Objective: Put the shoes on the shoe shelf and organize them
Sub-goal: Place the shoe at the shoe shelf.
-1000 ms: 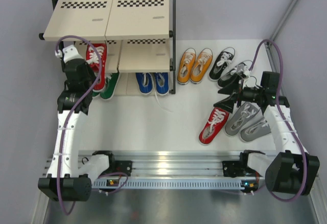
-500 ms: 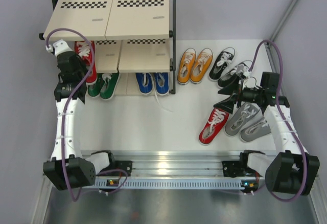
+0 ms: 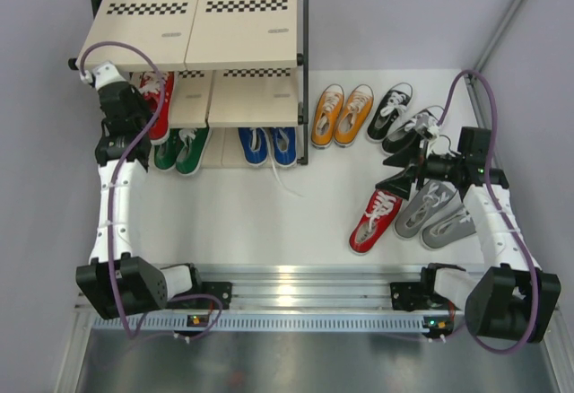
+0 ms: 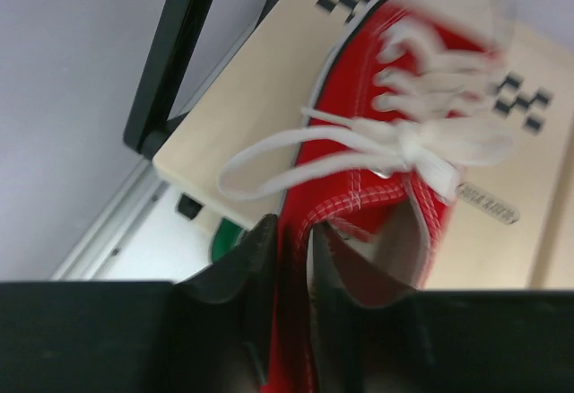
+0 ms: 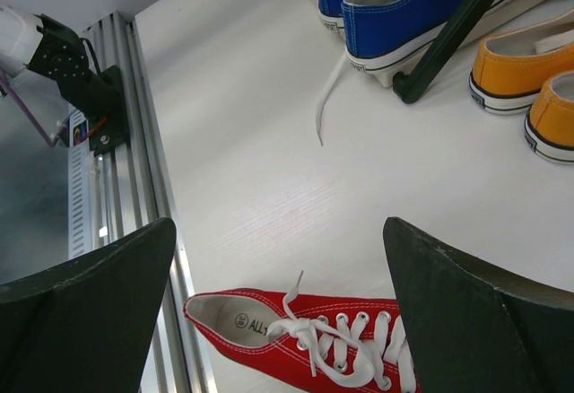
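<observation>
Enclosing grey walls [image 3: 404,7] around white table [image 3: 269,209], shoe shelf [image 3: 197,25] rear-left.

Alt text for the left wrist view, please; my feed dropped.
A red sneaker with white laces lies on the shelf's pale checker-striped board, its side wall between the nearly closed fingers of the left gripper. A black frame tube rises at upper left.

Left pincer [image 3: 143,97] at shelved red shoe [image 3: 162,109], shoe shelf [image 3: 197,25], right pincer [image 3: 387,169] spread near loose red shoe [image 3: 371,222]
</observation>
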`<state>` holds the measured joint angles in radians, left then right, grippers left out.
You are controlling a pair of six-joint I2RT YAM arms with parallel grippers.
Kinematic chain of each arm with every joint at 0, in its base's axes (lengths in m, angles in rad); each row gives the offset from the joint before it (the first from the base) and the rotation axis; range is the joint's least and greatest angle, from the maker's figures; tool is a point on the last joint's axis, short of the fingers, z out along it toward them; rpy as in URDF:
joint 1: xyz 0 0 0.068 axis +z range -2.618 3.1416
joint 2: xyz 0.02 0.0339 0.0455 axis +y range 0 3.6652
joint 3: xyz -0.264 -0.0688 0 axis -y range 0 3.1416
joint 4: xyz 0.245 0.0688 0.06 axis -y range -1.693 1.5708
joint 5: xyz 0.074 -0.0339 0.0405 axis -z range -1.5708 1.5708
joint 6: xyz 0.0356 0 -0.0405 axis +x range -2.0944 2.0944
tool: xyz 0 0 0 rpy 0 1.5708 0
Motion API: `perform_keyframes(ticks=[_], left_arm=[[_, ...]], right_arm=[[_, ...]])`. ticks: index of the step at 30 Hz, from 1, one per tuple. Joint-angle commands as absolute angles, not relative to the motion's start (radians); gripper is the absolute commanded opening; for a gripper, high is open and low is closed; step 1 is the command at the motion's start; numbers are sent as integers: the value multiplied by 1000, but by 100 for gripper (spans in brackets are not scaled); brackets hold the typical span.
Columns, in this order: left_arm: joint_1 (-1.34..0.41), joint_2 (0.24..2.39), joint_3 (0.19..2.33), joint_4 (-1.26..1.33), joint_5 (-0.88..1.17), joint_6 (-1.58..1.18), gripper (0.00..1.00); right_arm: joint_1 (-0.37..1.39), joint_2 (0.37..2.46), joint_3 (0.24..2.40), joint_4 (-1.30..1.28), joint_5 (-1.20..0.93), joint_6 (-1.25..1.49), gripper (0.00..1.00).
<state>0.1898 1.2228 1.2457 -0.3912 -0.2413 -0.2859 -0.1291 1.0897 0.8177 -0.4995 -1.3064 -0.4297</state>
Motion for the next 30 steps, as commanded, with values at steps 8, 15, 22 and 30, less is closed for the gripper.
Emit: perform_keyframes(ticks=[8, 15, 22, 30], left_arm=[[199, 1201, 1356, -268, -218, -334, 49], [199, 1143, 1382, -342, -178, -318, 54], [199, 1025, 1330, -426, -129, -299, 54], [199, 905, 1217, -468, 133, -223, 1]], right_arm=[[-152, 1086, 845, -492, -1350, -476, 99], [-156, 1083, 845, -495, -1351, -482, 99], [-156, 1085, 845, -502, -1355, -483, 99], [-156, 1083, 848, -509, -1358, -492, 99]])
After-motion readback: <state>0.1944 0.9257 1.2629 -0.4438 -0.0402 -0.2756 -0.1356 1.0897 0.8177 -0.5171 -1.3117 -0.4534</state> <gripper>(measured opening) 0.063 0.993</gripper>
